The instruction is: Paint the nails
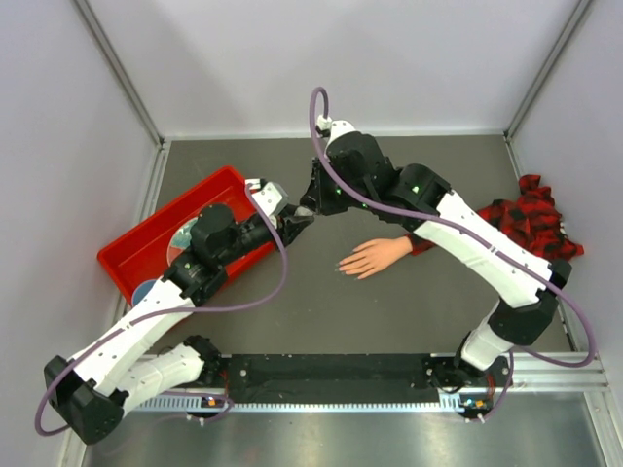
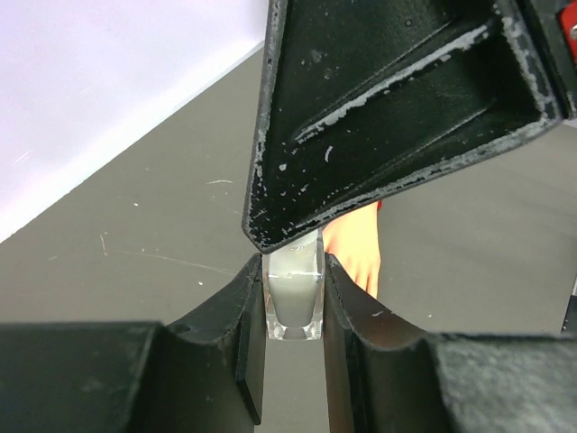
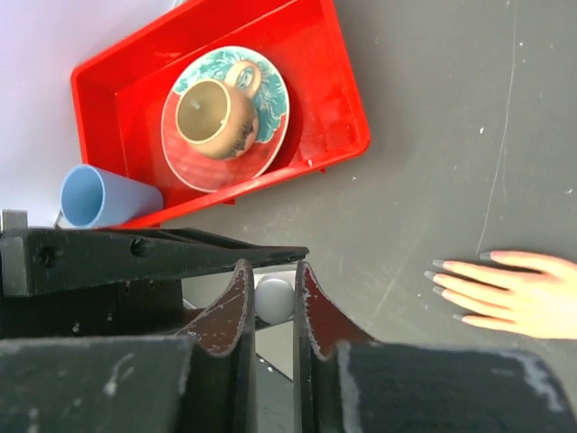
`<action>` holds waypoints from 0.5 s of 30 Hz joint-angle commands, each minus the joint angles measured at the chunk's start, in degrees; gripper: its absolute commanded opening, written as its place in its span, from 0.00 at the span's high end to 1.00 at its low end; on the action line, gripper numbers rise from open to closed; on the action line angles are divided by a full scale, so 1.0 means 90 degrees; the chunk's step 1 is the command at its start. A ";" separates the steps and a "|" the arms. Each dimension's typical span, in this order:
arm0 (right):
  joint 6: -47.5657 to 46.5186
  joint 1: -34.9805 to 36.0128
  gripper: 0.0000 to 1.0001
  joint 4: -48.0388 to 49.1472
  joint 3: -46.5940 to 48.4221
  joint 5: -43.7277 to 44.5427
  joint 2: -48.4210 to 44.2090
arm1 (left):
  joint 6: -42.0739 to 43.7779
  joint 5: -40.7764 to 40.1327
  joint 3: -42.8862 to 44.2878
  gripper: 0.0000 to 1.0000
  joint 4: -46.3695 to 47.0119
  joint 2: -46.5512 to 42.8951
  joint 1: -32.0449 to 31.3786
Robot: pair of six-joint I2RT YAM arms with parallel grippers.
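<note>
Left arm: reaches from the near-left base far and rightward to the middle of the table (image 1: 292, 331), forearm low over the red tray's (image 1: 161, 229) right end. Left gripper (image 2: 290, 267) is closed to a narrow gap on a small clear bottle (image 2: 295, 302) of pale liquid, held upright between its pads.

Right arm: elbow folded out at the right, forearm running far-left over the plaid sleeve (image 1: 531, 224), wrist bent so the right gripper (image 3: 272, 269) meets the left one (image 1: 297, 220) tip to tip. Its fingers are nearly together, pinching the bottle's white cap (image 3: 273, 299).

Fake hand (image 1: 375, 258): lies flat on the table, just near and right of the two grippers, apart from both. Long axis runs left to right; the wrist lies right and slightly far, and the fingers point left and slightly near. The nails (image 3: 433, 275) sit at the left ends of the fingers and look pale grey in the right wrist view; too small in the top view to judge.

Tray holds a patterned plate (image 3: 270, 90) with a brown cup (image 3: 216, 113) on it. A light blue cup (image 3: 95, 194) stands upright inside the tray.
</note>
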 commanded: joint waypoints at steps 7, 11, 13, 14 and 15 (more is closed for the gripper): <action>-0.2770 0.0049 1.00 0.0816 -0.0855 -0.2845 -0.0998 | -0.1101 0.4098 0.0156 1.00 0.0722 -0.0248 0.0024; -0.3721 0.0049 1.00 0.0874 -0.1606 -0.5449 -0.1594 | -0.4058 0.6853 -0.0058 1.00 0.2874 0.0043 -0.0044; -0.3791 0.0049 1.00 0.0991 -0.1783 -0.5845 -0.1810 | -0.4637 0.7082 -0.0136 1.00 0.3926 0.0045 -0.0045; -0.3772 0.0049 1.00 0.1011 -0.1794 -0.6040 -0.1829 | -0.4126 0.6879 -0.0127 1.00 0.3646 -0.0110 -0.0045; -0.3675 0.0049 1.00 0.1031 -0.1784 -0.6091 -0.1839 | -0.3637 0.6684 -0.0078 1.00 0.3082 -0.0218 -0.0045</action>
